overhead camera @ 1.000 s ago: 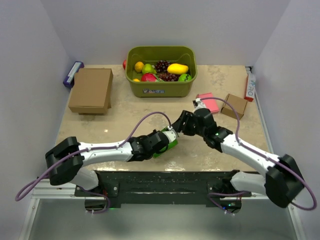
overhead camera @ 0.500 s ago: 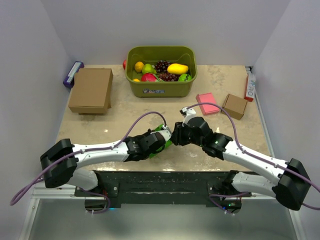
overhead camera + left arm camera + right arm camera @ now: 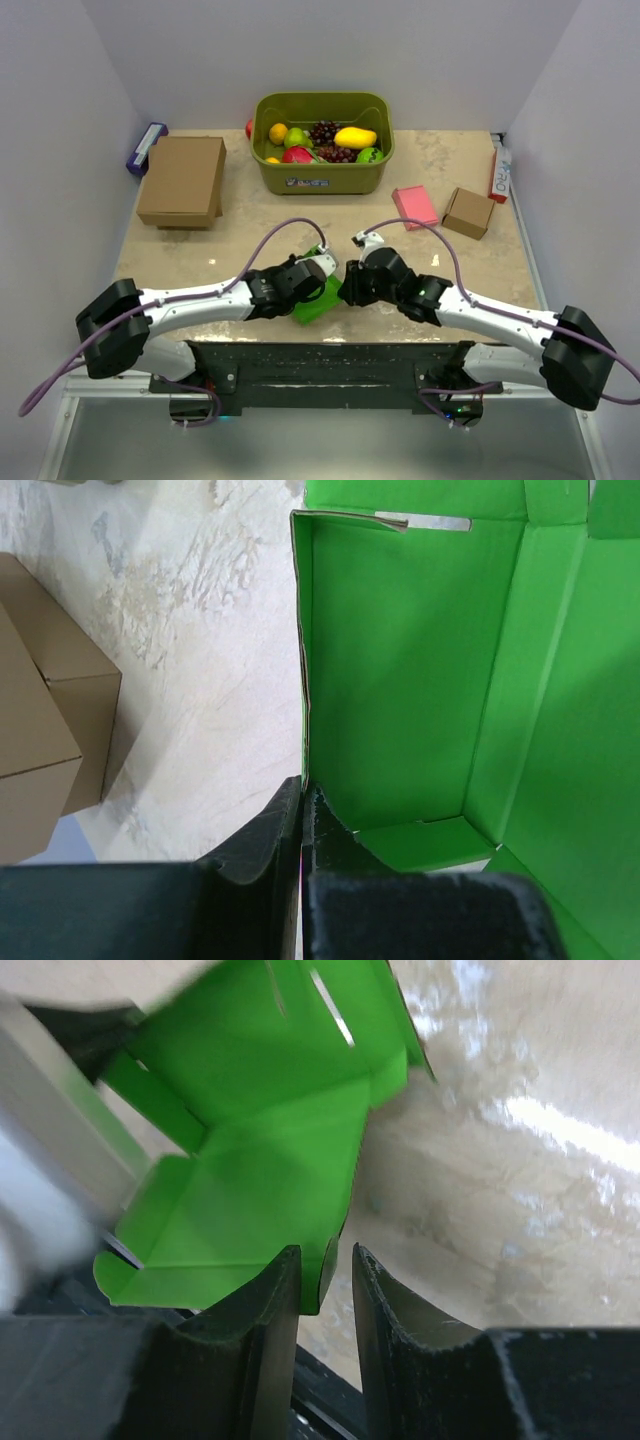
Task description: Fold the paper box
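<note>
The paper box (image 3: pixel 318 300) is a bright green, half-formed sheet near the table's front edge, between the two arms. My left gripper (image 3: pixel 320 270) is shut on one upright side wall of the paper box (image 3: pixel 400 660); in the left wrist view the left gripper (image 3: pixel 302 795) pinches the wall's thin edge. My right gripper (image 3: pixel 347 286) meets the box from the right. In the right wrist view the right gripper (image 3: pixel 327 1260) straddles the edge of a flap of the paper box (image 3: pixel 250 1160). Its jaws stand a little apart, with a gap beside the flap.
An olive basket (image 3: pixel 322 180) of fruit stands at the back centre. A large brown cardboard box (image 3: pixel 182 180) lies at the back left, also in the left wrist view (image 3: pixel 40 730). A pink flat box (image 3: pixel 414 206) and a small brown box (image 3: pixel 468 211) sit at the right.
The right arm has swung left and toward the front edge, its jaws narrowing around the box's flap. The left gripper has kept its hold while the box shifted nearer the front edge.
</note>
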### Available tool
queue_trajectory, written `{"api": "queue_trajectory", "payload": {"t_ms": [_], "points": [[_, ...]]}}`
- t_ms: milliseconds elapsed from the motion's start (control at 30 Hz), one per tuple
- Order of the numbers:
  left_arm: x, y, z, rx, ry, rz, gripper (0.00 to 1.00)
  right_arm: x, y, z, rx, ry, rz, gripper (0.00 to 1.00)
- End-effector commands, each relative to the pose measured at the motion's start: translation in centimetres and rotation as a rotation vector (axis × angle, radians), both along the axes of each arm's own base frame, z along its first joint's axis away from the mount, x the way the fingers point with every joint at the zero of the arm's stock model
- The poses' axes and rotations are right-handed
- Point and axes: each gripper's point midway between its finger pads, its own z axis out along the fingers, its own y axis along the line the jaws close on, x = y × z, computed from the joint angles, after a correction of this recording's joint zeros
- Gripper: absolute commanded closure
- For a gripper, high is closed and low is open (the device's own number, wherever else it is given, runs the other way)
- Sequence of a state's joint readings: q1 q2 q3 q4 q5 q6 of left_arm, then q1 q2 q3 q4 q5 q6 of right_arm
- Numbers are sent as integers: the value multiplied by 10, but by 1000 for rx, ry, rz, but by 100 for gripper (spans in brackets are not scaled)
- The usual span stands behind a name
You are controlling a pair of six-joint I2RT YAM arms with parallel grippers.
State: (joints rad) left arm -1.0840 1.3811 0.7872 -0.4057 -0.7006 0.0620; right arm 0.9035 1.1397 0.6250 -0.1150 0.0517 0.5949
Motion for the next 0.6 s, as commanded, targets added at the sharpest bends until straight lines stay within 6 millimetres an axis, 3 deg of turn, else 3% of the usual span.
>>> {"api": "queue_trajectory", "payload": {"t_ms": [0,367,500,567], "points": [[6,-5,13,-106,-23,32,100,-13,-11,-31,-60,65,-18,70],[5,-6,13,-152,2,27,100,-13,-26,-85,-187,147,-116,71],[4,-8,11,-155,13,16,100,-13,-23,-89,-185,159,-112,69],[4,-7,9,-145,16,12,100,-14,-21,-79,-159,145,-105,61]]}}
